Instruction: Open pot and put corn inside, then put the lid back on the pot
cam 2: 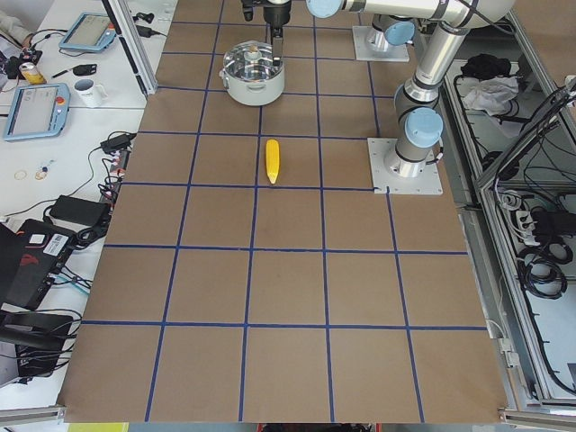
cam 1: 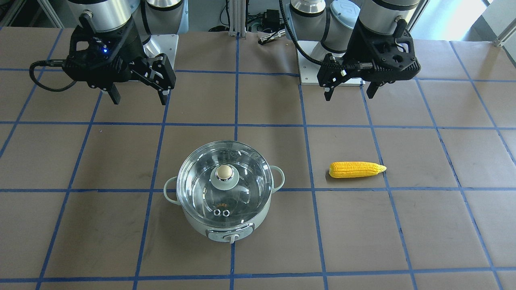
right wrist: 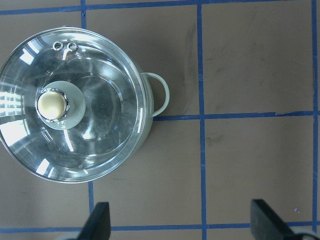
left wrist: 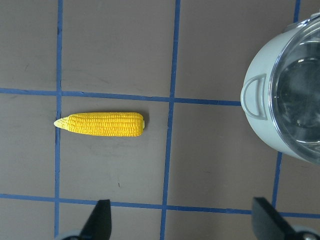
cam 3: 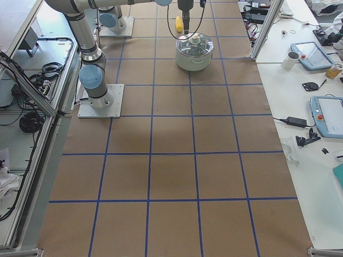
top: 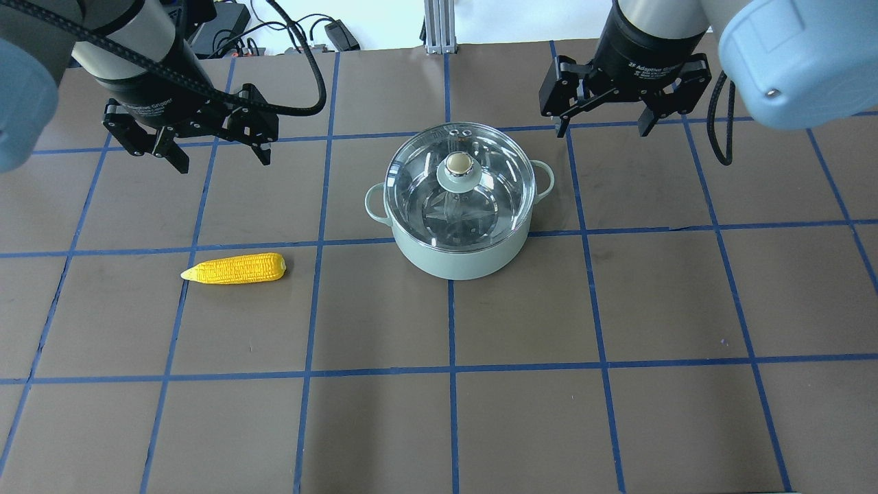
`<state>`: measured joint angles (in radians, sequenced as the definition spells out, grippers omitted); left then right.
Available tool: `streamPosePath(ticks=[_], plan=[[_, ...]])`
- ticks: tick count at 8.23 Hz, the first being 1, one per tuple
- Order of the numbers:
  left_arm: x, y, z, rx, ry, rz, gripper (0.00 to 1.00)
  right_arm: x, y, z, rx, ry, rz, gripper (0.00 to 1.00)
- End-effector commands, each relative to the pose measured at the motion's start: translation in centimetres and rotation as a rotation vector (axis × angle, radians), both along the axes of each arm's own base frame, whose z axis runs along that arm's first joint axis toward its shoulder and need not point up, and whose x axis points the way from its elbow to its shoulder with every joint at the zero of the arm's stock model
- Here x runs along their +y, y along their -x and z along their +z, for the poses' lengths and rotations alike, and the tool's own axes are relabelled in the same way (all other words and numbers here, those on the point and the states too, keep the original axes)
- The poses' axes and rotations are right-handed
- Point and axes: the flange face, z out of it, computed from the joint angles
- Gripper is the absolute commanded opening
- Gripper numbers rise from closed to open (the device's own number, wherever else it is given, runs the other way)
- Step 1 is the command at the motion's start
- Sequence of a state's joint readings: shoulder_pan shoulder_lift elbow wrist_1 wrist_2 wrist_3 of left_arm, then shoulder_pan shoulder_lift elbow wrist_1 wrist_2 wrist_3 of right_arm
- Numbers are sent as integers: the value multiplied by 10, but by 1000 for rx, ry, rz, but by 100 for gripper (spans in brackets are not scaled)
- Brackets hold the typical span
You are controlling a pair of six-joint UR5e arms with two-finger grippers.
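We see the round pale mint-green electric pot (top: 456, 259) standing upright near the middle of the brown paper-covered tabletop (top: 617, 302), over a crossing of the blue tape lines (top: 453, 412) that grid the surface. The round clear glass lid (top: 473, 206) sits level on the pot, rim on rim, with its beige knob (top: 458, 163) up and its two small metal vent rings (cam 1: 221, 212) on the side away from the robot, above the front control panel (cam 1: 230, 235). The pot's two loop side handles (top: 374, 206) point to the robot's left and right and are free. The bright yellow tapered ear of corn (top: 234, 268) lies flat on the robot's left of the pot, well apart from it. Its blunt end faces the pot and its pointed tip lies on a tape line. A stretch of bare tabletop runs between corn and pot, and more surrounds both. In the side views a strip of tabletop separates the pot from the edge across from the robot. The left tool (top: 223, 159) hangs high above the tabletop on the corn's side with its fingers spread wide and nothing between them, well apart from the corn. The right tool (top: 603, 129) hangs at a like height on the pot's other side, its fingers also spread and gripping nothing, clear of the lid's rim and the nearer handle.
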<state>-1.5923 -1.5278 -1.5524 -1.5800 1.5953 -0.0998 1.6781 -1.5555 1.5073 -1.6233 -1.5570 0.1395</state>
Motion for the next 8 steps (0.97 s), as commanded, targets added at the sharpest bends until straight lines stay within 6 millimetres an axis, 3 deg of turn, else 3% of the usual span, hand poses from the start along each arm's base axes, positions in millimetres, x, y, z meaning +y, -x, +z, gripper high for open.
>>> streamPosePath(ticks=[1,4,8], plan=[[0,0,-1,0,-1,4,100,0,0,-1,3,-4,-3,100],[-1,-1,-1,0,-3,0,100,0,2,0,15,1,8,100],[-23,-7,-23,-5,-48,31,100,-9,-5,-10,-19,-19,-4,100]])
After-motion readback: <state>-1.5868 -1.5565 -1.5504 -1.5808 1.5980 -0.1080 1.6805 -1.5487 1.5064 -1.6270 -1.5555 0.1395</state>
